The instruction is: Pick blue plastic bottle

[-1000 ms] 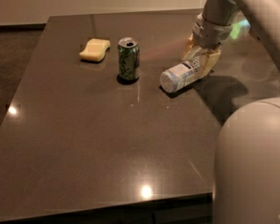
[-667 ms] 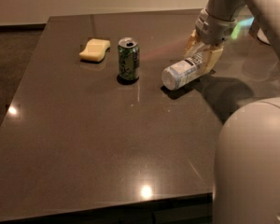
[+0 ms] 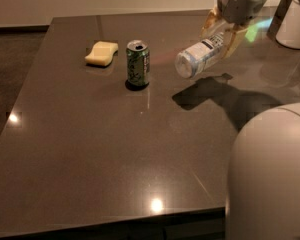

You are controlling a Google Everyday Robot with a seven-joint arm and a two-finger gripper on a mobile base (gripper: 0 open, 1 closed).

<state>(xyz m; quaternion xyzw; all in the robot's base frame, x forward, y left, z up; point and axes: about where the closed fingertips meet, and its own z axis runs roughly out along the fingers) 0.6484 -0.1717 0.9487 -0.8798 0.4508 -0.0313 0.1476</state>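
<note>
One relation decides my next move: the bottle's far end sits inside my gripper, and its long axis slants away from it.

Nearest the camera, the rounded white shell (image 3: 270,179) of my own body fills the lower right corner. Beyond it is a wide stretch of dark tabletop (image 3: 90,149). Past that, a dark shadow (image 3: 205,91) lies on the surface, apart from the bottle above it, so I judge the bottle is off the tabletop and hanging in the air.

The green drink can (image 3: 138,63) stands upright to the left of the shadow. The yellow sponge (image 3: 101,53) lies further left and a little farther back, well apart from my reach.

The blue plastic bottle (image 3: 199,57) is tilted. Its free end points down and left toward the can without touching it, and its labelled end runs up and right into my gripper (image 3: 222,36). The gripper is at the far right of the tabletop, clamped across the bottle near that upper end.

Most of the length hangs out beyond the grip, so I judge the hold off-centre, and a straight lift seems safer than a swing.
</note>
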